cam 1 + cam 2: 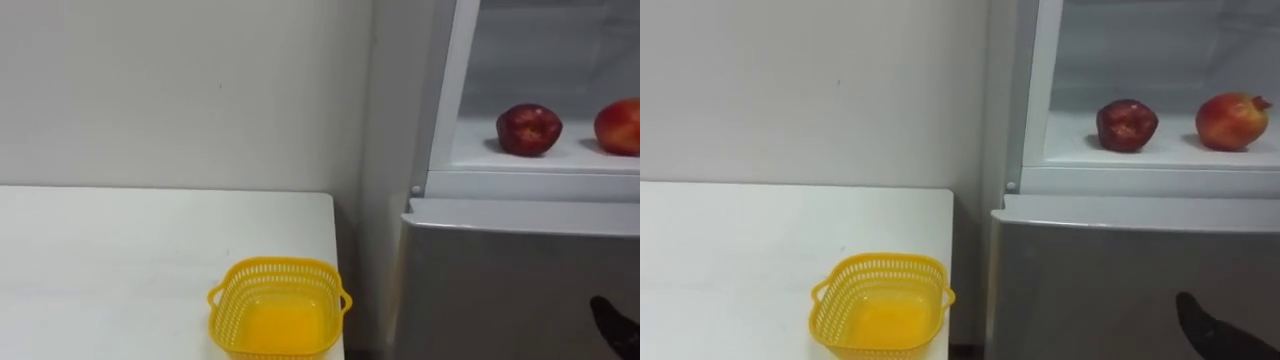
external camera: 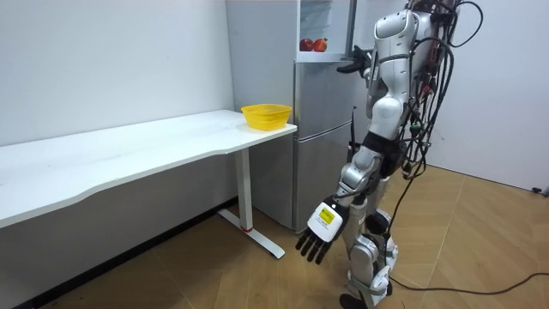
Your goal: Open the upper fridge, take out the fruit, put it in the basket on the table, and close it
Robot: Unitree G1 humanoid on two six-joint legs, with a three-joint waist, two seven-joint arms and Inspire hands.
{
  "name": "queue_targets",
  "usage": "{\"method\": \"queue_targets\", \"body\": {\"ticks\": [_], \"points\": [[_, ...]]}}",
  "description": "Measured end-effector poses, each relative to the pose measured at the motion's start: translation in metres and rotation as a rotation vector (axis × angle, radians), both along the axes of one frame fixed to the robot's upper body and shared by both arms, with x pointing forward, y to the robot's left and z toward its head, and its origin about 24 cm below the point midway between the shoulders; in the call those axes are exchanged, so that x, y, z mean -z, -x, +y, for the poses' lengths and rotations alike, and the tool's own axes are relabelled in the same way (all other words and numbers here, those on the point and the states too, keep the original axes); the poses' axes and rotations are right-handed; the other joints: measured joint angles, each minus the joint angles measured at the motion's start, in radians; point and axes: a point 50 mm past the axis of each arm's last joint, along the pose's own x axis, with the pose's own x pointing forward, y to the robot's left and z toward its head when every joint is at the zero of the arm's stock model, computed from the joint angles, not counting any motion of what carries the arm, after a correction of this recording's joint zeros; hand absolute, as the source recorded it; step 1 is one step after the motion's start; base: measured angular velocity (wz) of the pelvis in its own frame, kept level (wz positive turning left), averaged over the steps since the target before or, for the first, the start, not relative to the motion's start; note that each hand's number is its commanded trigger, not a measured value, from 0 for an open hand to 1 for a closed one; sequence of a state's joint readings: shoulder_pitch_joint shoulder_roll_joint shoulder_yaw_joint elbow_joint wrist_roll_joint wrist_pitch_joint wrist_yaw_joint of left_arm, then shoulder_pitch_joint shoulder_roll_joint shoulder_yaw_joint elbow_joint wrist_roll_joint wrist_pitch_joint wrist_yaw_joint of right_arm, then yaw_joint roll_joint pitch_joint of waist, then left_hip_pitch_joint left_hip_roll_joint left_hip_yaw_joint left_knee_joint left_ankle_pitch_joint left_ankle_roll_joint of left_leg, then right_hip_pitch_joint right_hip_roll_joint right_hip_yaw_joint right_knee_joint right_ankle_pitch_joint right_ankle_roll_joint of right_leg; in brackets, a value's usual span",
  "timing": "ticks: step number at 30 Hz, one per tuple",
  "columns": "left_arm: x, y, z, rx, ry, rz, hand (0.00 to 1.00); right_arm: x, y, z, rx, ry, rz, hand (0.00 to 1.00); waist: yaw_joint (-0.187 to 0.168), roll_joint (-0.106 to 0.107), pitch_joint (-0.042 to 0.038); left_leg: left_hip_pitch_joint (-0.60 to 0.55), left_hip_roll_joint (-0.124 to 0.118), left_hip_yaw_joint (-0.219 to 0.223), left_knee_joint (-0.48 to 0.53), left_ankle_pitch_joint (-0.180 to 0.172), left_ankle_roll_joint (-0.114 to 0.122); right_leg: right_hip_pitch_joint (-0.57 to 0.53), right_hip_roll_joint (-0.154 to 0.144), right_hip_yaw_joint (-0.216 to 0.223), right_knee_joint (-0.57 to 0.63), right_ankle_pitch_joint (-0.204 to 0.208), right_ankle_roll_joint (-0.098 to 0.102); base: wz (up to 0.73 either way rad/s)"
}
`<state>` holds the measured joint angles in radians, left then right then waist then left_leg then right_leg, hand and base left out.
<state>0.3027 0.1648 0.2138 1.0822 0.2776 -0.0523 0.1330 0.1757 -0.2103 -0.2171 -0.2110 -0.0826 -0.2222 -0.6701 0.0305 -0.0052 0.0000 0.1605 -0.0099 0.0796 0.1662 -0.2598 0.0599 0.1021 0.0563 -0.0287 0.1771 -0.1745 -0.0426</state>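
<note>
The upper fridge compartment (image 1: 1150,150) stands open. On its white shelf lie a dark red fruit (image 1: 1127,125) and, to its right, a lighter red pomegranate (image 1: 1232,120); both show small in the room view as the red fruits (image 2: 313,44). My right hand (image 1: 1202,326) comes in at the lower right, below the shelf and in front of the shut lower fridge door (image 1: 1120,280); in the room view that right hand (image 2: 351,63) reaches out toward the fridge, holding nothing. My left hand (image 2: 320,233) hangs open by my leg.
A yellow mesh basket (image 1: 881,304) sits empty near the right end of the white table (image 1: 730,250), just left of the fridge. The upper fridge door (image 2: 352,21) is swung open beside my head. I stand on a wooden floor facing the fridge.
</note>
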Motion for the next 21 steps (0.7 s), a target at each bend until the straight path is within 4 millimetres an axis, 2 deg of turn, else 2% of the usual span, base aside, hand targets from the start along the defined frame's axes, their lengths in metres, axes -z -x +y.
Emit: {"method": "queue_targets", "body": {"ticks": [3,8,21], "points": [[0.001,0.006,-0.001,-0.007,0.012,0.025,0.00,-0.018,0.004,0.004,0.026,0.075,-0.090,0.00,0.004,0.000,-0.0002,-0.002,-0.001,0.000,0.001,0.000,0.000,-0.006,0.001,0.001,0.009,-0.002,-0.001,0.00],[0.001,0.005,-0.001,-0.005,0.013,0.023,0.00,-0.034,0.004,0.012,0.033,0.170,-0.161,0.00,0.002,-0.005,-0.0028,-0.013,-0.001,0.000,0.004,0.000,0.000,-0.015,-0.001,0.003,0.010,-0.002,-0.001,0.00],[0.003,0.004,-0.002,0.021,0.070,0.042,0.00,-0.051,-0.005,0.015,0.012,0.201,-0.238,0.00,0.005,-0.020,-0.0039,-0.017,0.000,0.000,0.007,0.000,0.000,-0.017,-0.002,-0.003,0.008,-0.002,-0.001,0.00]]}}
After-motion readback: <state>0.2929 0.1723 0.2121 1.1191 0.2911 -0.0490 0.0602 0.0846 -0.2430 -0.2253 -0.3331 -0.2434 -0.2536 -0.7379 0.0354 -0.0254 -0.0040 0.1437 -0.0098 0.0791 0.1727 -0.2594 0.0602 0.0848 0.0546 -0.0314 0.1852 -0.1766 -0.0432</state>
